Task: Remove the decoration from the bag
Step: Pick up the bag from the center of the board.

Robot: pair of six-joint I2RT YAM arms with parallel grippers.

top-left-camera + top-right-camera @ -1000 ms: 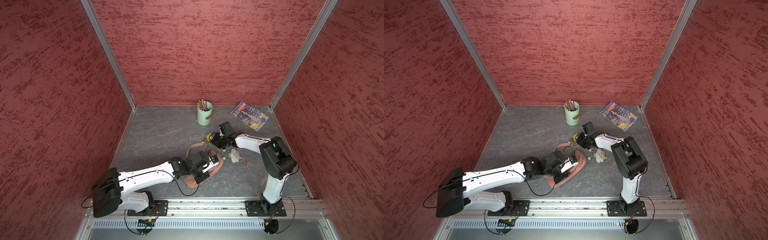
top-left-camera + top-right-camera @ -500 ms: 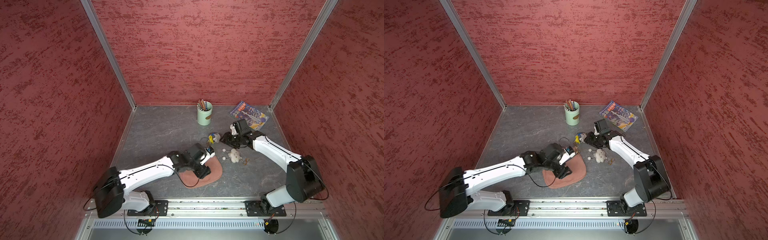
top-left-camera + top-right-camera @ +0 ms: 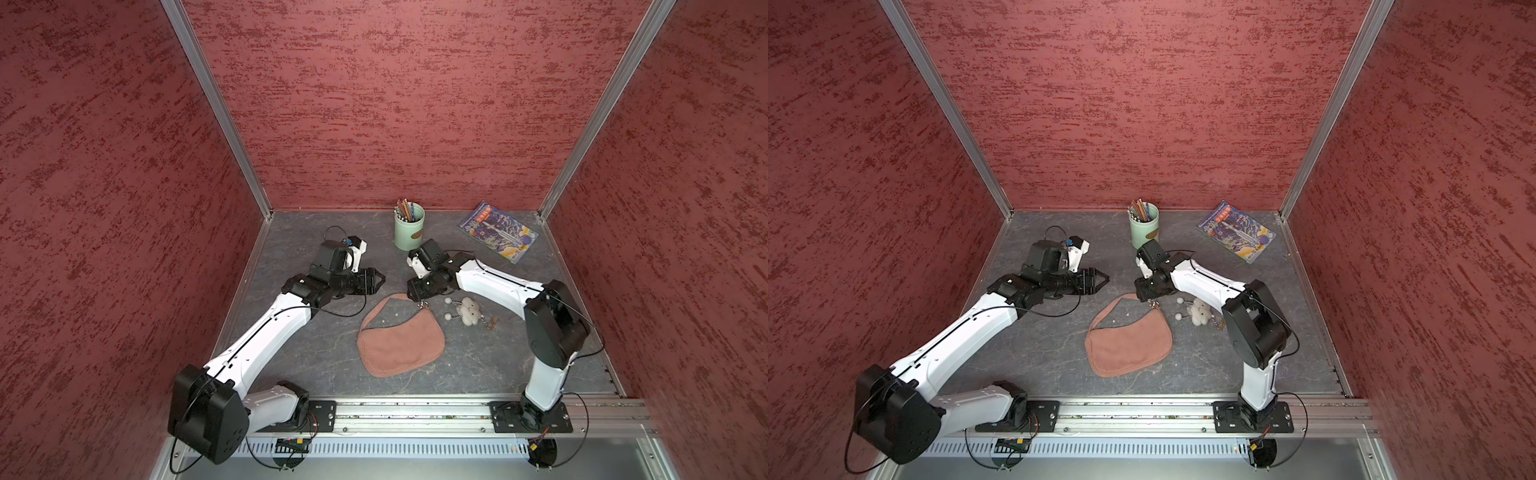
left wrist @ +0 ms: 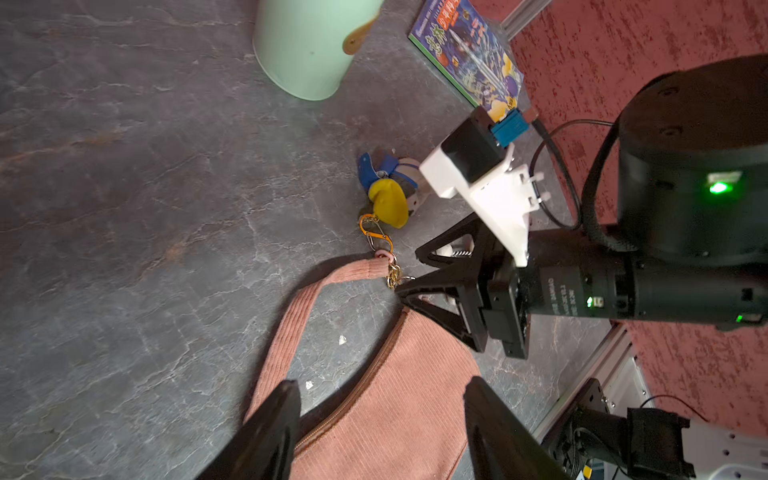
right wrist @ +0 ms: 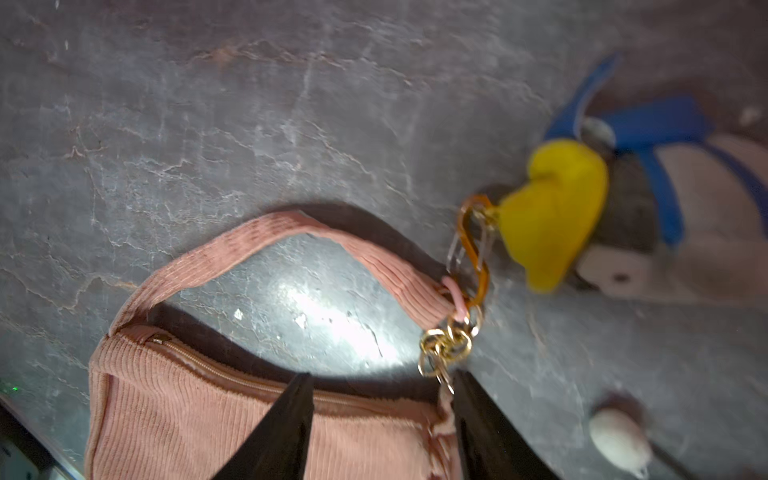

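My left hand (image 4: 380, 384) and right hand (image 5: 380, 376) have let go and backed off, fingers apart, leaving the dusty-pink ribbed half-moon bag (image 3: 401, 340) flat on the grey desk (image 3: 478, 361), its yellow-capped plush charm (image 4: 388, 201) still clipped to the strap (image 4: 303, 299): removal unfinished, I judge.

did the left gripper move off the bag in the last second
Yes. The left gripper has pulled back off the bag, toward the back wall and nearer the pencil cup.
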